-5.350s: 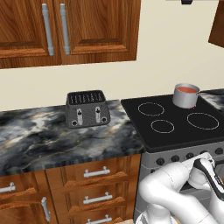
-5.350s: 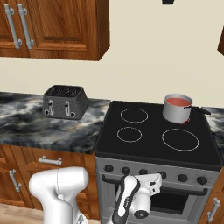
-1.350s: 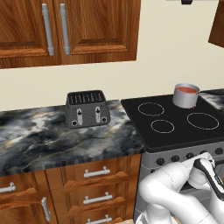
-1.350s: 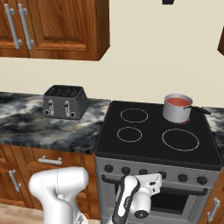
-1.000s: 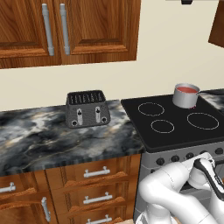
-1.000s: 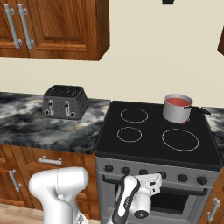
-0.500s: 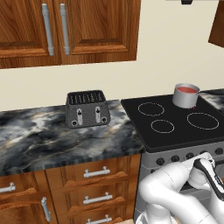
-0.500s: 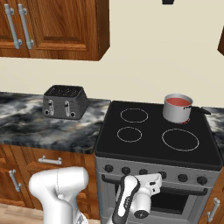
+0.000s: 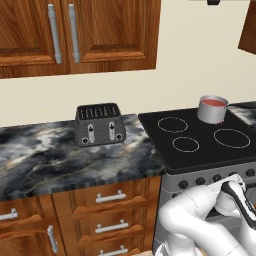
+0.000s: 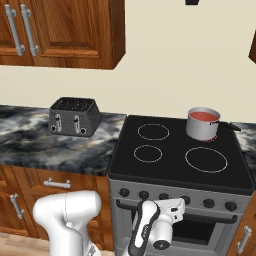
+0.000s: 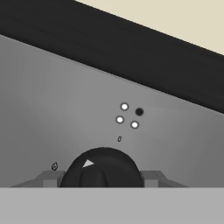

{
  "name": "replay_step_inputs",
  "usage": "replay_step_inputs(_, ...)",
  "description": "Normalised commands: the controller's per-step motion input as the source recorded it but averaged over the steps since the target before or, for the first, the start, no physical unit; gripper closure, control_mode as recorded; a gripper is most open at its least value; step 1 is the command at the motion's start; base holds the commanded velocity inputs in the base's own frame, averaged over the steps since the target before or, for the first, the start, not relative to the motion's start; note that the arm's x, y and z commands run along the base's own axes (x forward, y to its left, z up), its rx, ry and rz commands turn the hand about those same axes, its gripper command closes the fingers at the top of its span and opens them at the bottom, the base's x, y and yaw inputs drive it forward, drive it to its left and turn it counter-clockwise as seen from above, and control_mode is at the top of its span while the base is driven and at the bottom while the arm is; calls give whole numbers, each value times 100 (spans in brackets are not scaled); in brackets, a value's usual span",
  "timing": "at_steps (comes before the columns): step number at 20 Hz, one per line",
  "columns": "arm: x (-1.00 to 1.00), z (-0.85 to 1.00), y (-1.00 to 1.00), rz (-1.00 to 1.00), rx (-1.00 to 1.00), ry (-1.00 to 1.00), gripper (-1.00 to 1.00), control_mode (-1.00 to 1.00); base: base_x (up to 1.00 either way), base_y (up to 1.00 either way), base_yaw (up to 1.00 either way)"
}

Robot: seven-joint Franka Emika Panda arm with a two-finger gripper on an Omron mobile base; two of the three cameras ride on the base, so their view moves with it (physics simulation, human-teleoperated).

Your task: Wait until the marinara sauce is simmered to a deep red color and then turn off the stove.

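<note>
Nothing has moved since the earlier frames. Tool (image 11: 103,179) pinches a stove (image 10: 180,165) knob (image 11: 103,168) dead ahead; marinara sauce (image 10: 202,116) lies far-right above.

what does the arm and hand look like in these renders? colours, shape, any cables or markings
Glossy white arm of rounded, bulbous segments, with dark bands at the joints. The hand is a boxy white block past a black wrist section. No cables or markings show. In the hand view the finger tips look grey and blocky.
</note>
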Motion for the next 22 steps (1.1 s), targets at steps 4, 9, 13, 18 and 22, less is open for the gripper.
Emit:
replay_step_inputs(4,0,0,0,0,0,0,100,-100,0,0,0)
replay_step_inputs(9,0,0,0,0,0,0,100,-100,0,0,0)
replay_step_inputs(13,0,0,0,0,0,0,100,-100,0,0,0)
replay_step_inputs(18,0,0,0,0,0,0,100,-100,0,0,0)
replay_step_inputs(22,0,0,0,0,0,0,100,-100,0,0,0)
